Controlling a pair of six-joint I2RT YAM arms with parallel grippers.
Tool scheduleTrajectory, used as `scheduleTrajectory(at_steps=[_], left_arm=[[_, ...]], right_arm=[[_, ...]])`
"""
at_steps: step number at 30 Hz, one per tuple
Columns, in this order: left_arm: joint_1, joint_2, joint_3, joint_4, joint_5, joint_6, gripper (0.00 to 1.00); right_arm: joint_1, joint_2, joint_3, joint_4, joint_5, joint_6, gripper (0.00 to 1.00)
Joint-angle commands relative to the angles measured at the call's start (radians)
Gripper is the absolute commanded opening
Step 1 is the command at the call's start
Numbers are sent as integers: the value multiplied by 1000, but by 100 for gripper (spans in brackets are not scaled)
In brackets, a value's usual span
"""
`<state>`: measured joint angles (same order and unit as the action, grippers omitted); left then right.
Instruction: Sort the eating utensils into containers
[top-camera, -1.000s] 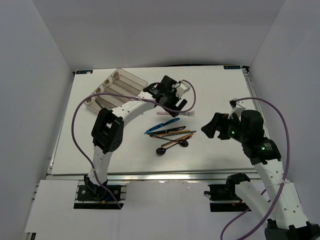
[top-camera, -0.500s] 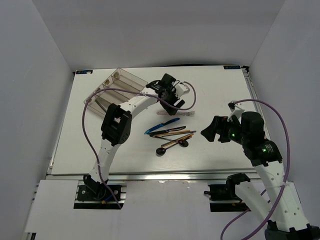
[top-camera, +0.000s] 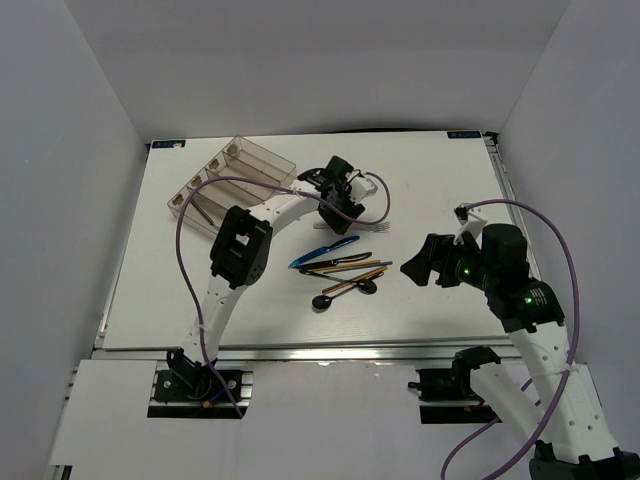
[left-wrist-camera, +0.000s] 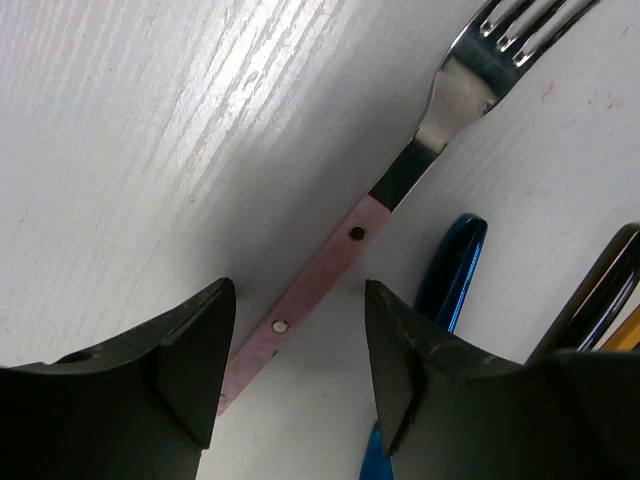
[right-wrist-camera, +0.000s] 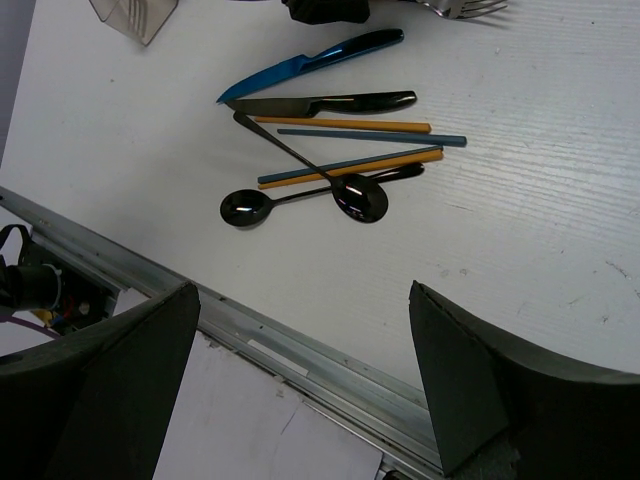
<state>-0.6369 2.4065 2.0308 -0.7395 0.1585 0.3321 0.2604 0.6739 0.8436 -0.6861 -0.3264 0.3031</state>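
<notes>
Left gripper (left-wrist-camera: 298, 287) stands spread astride the pink-handled fork (left-wrist-camera: 385, 190), which lies flat on the table (left-wrist-camera: 150, 120) just beside the blue knife (left-wrist-camera: 445, 270), well apart from the organizer tray (top-camera: 250, 160). Risk: on closing, the thin handle may slip or pivot, or one finger may catch the knife.

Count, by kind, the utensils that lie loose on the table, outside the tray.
Fork: 1
Knives: 2
Spoons: 2
Chopsticks: 4
Total: 9
</notes>
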Motion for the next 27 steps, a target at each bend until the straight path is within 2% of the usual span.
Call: scheduleTrajectory(at_steps=[1,3,5,7,8,11,13,14,15,16,17,18,19,20,21,23,27], left_arm=[[-3,17,29,6,-14,-13,62],[-3,34,32,5,-7,-18,59],[-4,57,46,-7,9,-25,46],[-10,83,110,-44,-10,-65,12],[-12,68,149,-11,-64,-114,0],[-10,-77,200,179,-300,-282,0],[6,-244,97,261,-517,-486,0],[49,-347,27,218,-662,-625,0],[130,-451,-72,145,-709,-797,0],[170,-487,-73,129,-709,-855,0],[221,-524,-172,124,-676,-913,0],[331,-562,-238,133,-554,-961,0],[383,-634,-304,162,-504,-1054,0],[435,-668,-431,187,-466,-1088,0],[519,-697,-489,213,-403,-1110,0],[584,-745,-576,223,-375,-1157,0],[707,-747,-619,193,-346,-1168,0]], right_arm=[[3,-5,31,13,-31,-16,89],[2,0,31,17,-34,-16,89],[2,3,32,23,-42,-15,89],[3,-3,32,23,-43,-15,89],[2,-5,29,26,-46,-13,89],[3,-8,17,43,-59,-1,89],[2,-26,8,54,-54,8,89],[2,-30,0,63,-56,10,89],[3,-28,-8,78,-68,14,89],[2,-28,-12,79,-74,17,89],[3,-27,-15,94,-82,21,89],[3,-27,-18,102,-92,28,89],[2,-23,-20,111,-118,31,89],[2,-23,-24,129,-126,37,89],[2,-22,-26,135,-131,47,89],[2,-19,-28,160,-151,53,89],[2,-13,-28,175,-158,62,89]])
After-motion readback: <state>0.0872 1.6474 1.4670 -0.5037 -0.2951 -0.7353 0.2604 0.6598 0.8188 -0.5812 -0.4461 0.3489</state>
